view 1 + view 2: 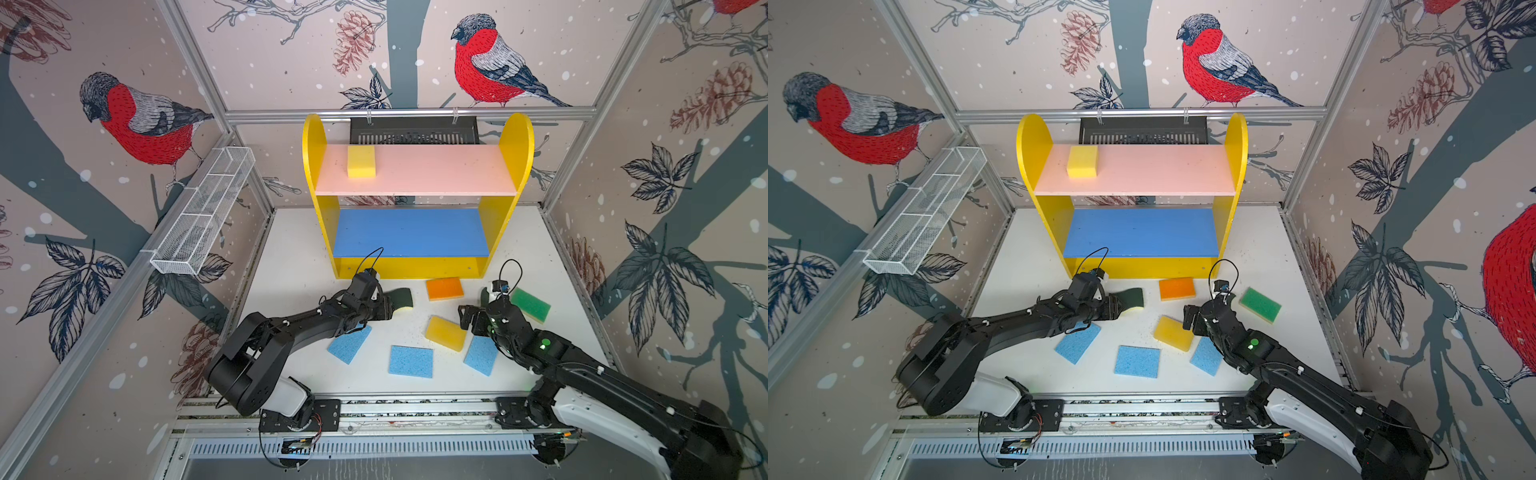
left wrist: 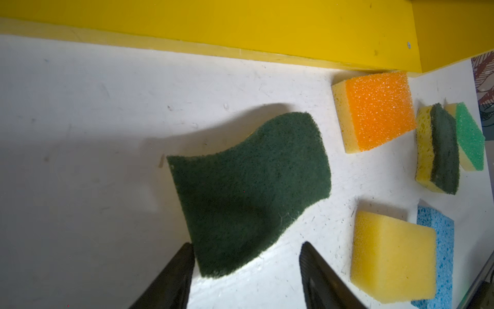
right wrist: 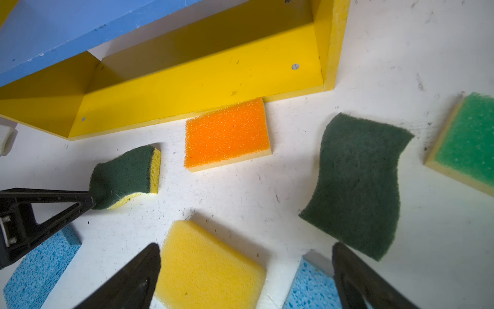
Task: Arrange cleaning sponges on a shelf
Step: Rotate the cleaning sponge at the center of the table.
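White tabletop (image 1: 291, 249), bird-print walls (image 1: 291, 62) | left hand (image 2: 247, 244) part-open astride dark-green sponge (image 2: 248, 174) | right hand (image 3: 246, 244) wide open, empty

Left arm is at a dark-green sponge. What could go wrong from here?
1. The left gripper straddles only the near end of the skewed wavy sponge; it may twist or slip out when lifted.
2. The right gripper hangs open at the yellow sponge, near the left one; the arms could collide.

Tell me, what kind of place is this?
Probably a robot test booth: black left arm and right arm on a rail, bird wallpaper on metal-framed walls, a small shelf.
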